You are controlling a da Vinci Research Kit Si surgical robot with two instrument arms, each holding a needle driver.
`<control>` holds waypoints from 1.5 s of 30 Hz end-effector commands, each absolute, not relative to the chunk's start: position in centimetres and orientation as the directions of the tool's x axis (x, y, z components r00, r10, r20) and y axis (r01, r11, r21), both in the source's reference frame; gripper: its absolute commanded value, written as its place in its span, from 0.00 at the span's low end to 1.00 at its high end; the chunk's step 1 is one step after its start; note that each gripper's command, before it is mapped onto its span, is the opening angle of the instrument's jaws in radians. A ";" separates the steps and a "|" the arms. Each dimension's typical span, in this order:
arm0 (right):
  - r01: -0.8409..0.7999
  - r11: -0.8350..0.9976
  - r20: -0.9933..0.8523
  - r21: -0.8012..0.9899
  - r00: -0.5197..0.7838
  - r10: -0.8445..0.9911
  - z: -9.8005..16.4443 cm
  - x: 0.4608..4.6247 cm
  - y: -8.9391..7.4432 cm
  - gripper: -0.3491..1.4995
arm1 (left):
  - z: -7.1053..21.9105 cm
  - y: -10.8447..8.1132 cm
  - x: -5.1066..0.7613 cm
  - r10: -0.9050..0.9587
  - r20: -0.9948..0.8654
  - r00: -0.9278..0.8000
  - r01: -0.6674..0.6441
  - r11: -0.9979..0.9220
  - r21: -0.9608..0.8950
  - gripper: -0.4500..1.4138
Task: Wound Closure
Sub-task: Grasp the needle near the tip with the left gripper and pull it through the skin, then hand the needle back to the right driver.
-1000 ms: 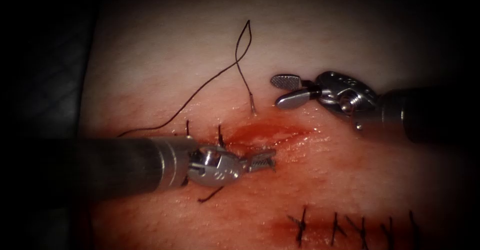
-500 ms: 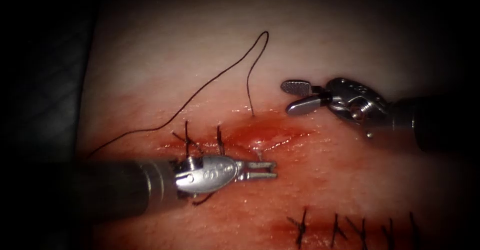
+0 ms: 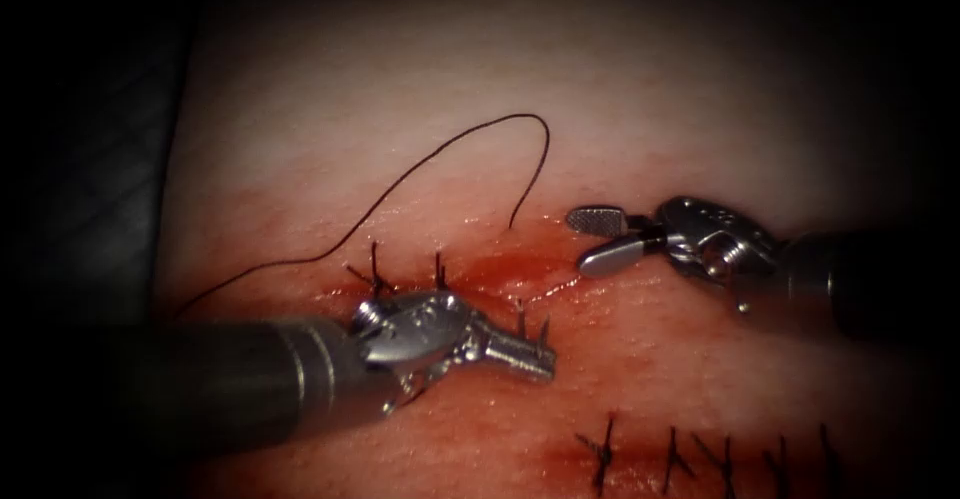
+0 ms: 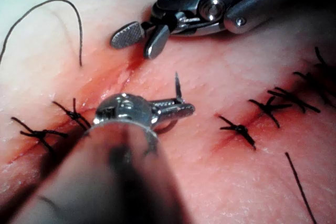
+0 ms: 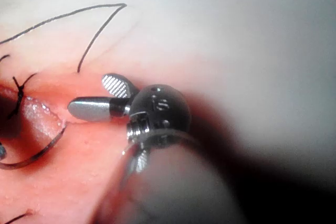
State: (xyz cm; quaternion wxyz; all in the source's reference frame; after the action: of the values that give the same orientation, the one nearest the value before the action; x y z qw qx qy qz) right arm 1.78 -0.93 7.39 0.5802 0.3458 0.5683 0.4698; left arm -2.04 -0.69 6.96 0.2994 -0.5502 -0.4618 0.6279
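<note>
My left tool (image 3: 535,357) lies along the near edge of the cut (image 3: 545,271), its jaws shut on the curved needle (image 3: 521,316) close to the point. The point sticks up out of the tissue (image 3: 400,89), and the needle (image 4: 177,85) curves down below the left tool (image 4: 184,109). Black thread (image 3: 440,151) arcs over the far side and enters the tissue just above the cut. My right tool (image 3: 580,242) hovers open at the cut's right end, holding nothing. Its wrist view has the right tool (image 5: 89,97) and a dark arc of needle (image 5: 37,153).
Two tied stitches (image 3: 375,274) cross the cut's left part beside my left tool's wrist. A second, closed cut with a row of several stitches (image 3: 600,451) runs along the near right. Red fluid (image 3: 500,264) wets the open cut. The thread's long tail trails off left (image 3: 250,274).
The needle's rear end went into the tissue and the thread loop shrank and dropped. My left tool rolled and lifted the needle point out on the near side. The right tool moved down toward the cut.
</note>
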 end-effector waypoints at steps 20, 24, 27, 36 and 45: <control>-0.148 0.413 -0.424 0.899 -0.051 0.904 7.4 1.81 -1.2 0.66 | 5.8 -0.1 -1.78 0.102 -0.969 -0.225 0.017 -0.994 -0.109 0.00; -0.148 0.414 -0.425 0.898 -0.050 0.904 7.4 1.81 -1.2 0.66 | 5.7 0.2 -1.68 0.003 -0.963 -0.269 -0.039 -0.999 0.008 0.00; -0.149 0.418 -0.429 0.896 -0.050 0.902 7.4 1.82 -1.3 0.61 | 5.6 0.4 -1.63 -0.043 -0.966 -0.256 -0.042 -0.998 0.055 0.00; -0.130 0.261 -0.274 0.956 -0.089 0.958 7.3 1.82 -1.2 0.58 | 5.6 0.6 -1.73 -0.102 -0.973 -0.206 -0.048 -0.992 0.114 0.00; -0.076 0.061 -0.074 0.995 -0.181 0.981 6.9 1.86 -1.1 0.84 | 6.2 0.0 -1.80 -0.193 -0.971 -0.144 -0.015 -0.980 0.197 0.00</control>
State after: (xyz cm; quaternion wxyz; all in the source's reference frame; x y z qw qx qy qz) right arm 1.79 -1.06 6.85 0.4710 0.4221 0.5396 0.5557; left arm -1.76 -0.19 6.24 -0.0632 -0.6542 0.0875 0.7486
